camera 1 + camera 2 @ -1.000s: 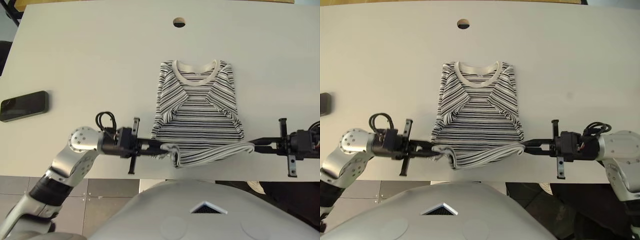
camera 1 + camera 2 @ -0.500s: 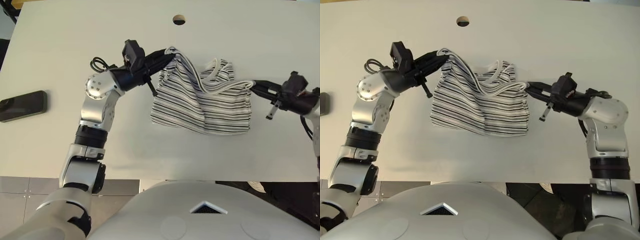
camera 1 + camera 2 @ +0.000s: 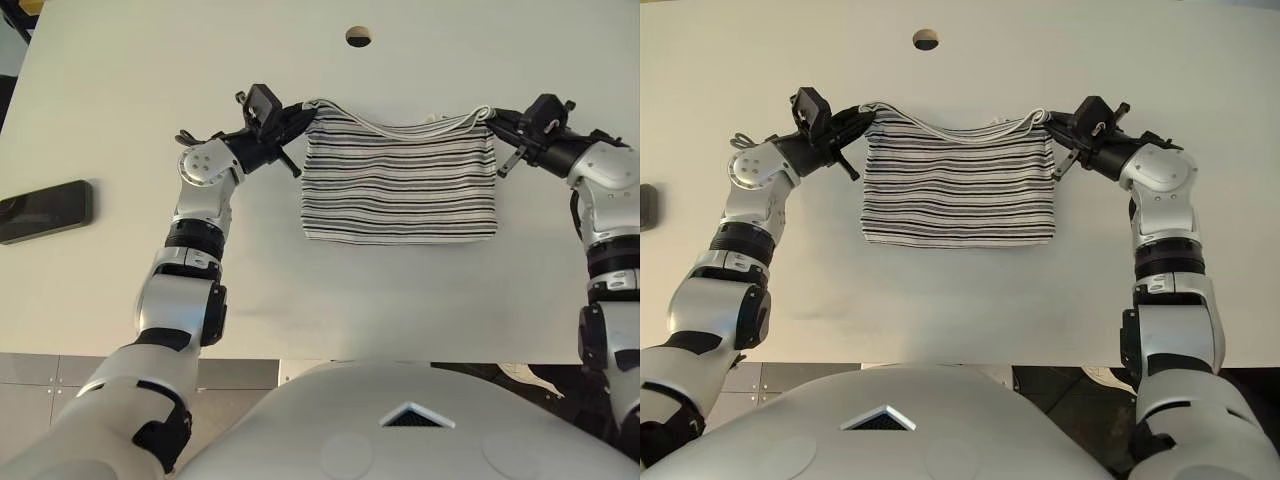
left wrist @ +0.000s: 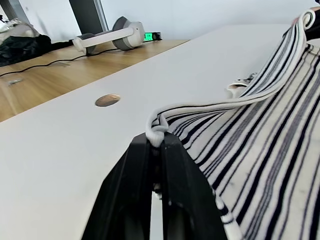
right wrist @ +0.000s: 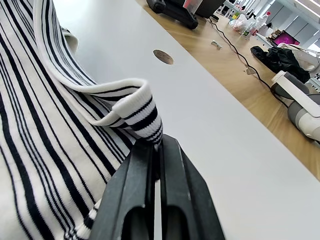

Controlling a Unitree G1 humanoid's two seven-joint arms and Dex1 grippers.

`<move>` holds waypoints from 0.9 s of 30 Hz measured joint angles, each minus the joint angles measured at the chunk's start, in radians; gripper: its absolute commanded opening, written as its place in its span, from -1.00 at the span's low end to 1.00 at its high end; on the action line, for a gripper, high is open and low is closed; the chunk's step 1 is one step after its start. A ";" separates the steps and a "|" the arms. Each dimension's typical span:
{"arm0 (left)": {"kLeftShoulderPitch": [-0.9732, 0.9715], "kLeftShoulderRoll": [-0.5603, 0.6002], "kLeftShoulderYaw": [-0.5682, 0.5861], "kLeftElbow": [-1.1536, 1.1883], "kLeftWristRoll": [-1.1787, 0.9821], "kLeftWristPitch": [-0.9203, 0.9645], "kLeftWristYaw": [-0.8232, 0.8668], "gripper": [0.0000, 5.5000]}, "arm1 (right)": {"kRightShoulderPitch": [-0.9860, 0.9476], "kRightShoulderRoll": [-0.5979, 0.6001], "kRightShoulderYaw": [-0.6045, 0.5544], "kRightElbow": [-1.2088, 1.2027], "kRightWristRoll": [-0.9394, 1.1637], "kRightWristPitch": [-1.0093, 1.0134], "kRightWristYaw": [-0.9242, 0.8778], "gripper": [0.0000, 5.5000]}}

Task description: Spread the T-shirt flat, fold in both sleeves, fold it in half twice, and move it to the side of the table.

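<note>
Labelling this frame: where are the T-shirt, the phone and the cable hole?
T-shirt [image 3: 398, 185], left eye view, middle of striped cloth.
phone [image 3: 45, 212], left eye view, screen centre.
cable hole [image 3: 358, 38], left eye view, its centre.

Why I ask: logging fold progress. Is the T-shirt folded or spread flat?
Folded in half: the T-shirt is a short striped rectangle, two layers meeting at its far edge, left hand and right hand pinching those corners.
</note>
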 measured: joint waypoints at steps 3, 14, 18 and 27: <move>-0.020 -0.009 0.007 0.055 0.039 -0.021 0.034 -0.80 | -0.029 0.030 0.006 0.066 -0.016 -0.015 -0.004 -0.96; -0.090 -0.008 0.056 0.200 0.087 0.092 0.204 -0.23 | -0.121 0.091 0.003 0.257 -0.076 0.016 -0.167 -0.35; -0.103 0.003 0.100 0.223 0.094 0.113 0.261 -0.16 | -0.172 0.092 -0.023 0.297 -0.094 0.056 -0.295 -0.27; 0.103 0.057 -0.009 -0.335 0.116 -0.204 -0.015 -0.16 | -0.086 0.006 0.075 0.051 -0.257 -0.275 -0.326 -0.27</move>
